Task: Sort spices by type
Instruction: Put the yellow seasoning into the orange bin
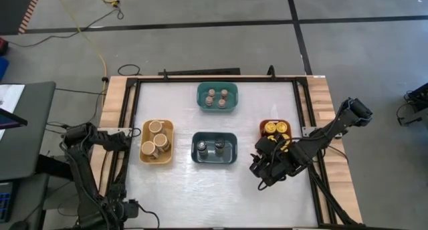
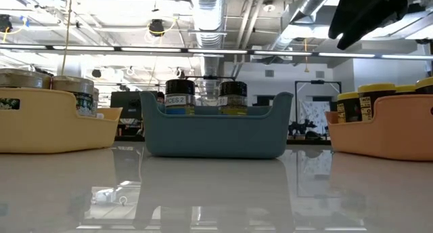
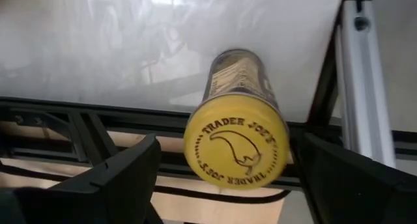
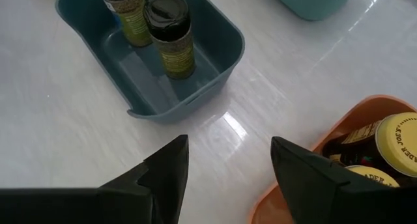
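A yellow-lidded spice jar (image 3: 236,152) stands upright on the white table beside the black frame rail at the table's left edge. My left gripper (image 3: 228,142) is above it, pointing down and open. One finger stands on each side of the lid, and neither touches it. In the high view the left arm (image 1: 120,138) hides this jar. My right gripper (image 4: 228,152) is open and holds nothing. It hovers in front of the orange bin (image 1: 265,125), which holds yellow-lidded jars (image 1: 275,128).
The yellow bin (image 1: 144,148) holds three tan-topped jars. The dark-blue bin (image 1: 214,158) holds two dark-lidded jars (image 4: 168,35). The teal bin (image 1: 217,109) at the far middle holds several small brown-topped jars. Bare white table lies along the near edge.
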### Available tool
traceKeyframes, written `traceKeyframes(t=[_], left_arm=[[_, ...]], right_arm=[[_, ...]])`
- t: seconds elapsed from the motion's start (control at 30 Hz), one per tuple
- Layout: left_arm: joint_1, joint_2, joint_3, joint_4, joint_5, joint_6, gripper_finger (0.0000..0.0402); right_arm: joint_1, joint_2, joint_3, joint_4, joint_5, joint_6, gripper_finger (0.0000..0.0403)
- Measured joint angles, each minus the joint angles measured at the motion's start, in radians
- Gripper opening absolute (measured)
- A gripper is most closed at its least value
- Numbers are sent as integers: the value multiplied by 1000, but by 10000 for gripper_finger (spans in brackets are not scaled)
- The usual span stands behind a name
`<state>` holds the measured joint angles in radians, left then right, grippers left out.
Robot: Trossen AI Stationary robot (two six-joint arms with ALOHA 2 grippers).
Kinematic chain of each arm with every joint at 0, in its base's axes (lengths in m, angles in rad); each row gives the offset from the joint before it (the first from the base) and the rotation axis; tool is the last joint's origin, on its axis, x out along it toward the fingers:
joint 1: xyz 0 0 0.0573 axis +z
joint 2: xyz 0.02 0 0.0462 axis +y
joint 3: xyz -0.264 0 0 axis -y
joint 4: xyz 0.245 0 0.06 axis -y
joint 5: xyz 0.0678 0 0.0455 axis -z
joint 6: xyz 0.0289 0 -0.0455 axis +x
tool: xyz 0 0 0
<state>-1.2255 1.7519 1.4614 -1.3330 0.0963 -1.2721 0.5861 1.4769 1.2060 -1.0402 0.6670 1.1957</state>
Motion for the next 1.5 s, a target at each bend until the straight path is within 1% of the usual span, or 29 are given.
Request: traceKeyframes(t=[0.2,0.33,0.43,0.7,1.0,1.1,1.27,1.37,1.5], left_arm=[[0,0,-53,27,-8,-19,349],[0,0,-59,45,-8,-16,349],[0,0,-59,44,-7,-12,341],[-5,0,-59,67,6,4,300],[-6,0,-59,77,38,29,236],[-6,0,-59,76,39,19,222],[-2,0,-59,75,64,-23,221],[17,0,-57,69,105,-34,221],[65,-3,-13,-18,102,-58,221]], right_arm=[[0,0,0,6,0,0,244],[0,0,0,7,0,2,244],[0,0,0,7,-1,7,244],[0,0,0,7,-1,7,244],[0,0,0,10,-2,8,244],[0,0,0,16,-2,8,244],[0,0,0,32,-2,3,244],[1,0,0,33,-16,2,244],[3,0,0,32,-17,0,244]])
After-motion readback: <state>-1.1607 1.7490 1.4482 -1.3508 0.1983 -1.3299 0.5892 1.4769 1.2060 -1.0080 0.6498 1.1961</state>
